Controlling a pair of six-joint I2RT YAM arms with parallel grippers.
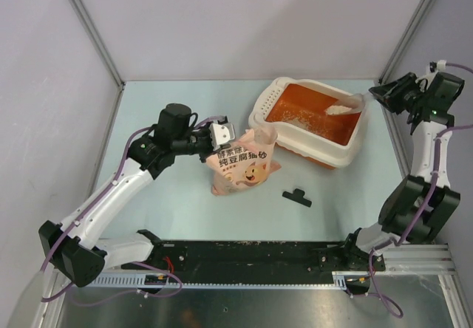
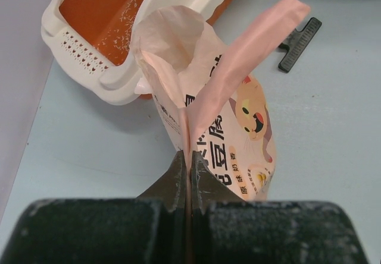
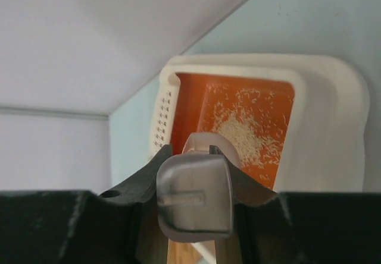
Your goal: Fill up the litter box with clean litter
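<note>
The litter box (image 1: 341, 149) sits toward the far right corner of the surface. Filling looks barely begun: only a small heap and a thin scatter of clean litter (image 3: 243, 134) lie on its orange floor, most of which is bare. The right tool (image 1: 375, 96) is clamped on the handle of a clear scoop (image 1: 346, 107), which hangs with pale granules over the box's end nearer the right edge. The left tool (image 2: 189, 166) pinches the top flap of the open pink bag (image 2: 238, 112), which stands mid-surface just beside the box. Many more scoops seem needed.

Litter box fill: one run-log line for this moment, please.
left gripper shut on pink bag | right gripper shut on scoop over litter box | litter sparse
</note>
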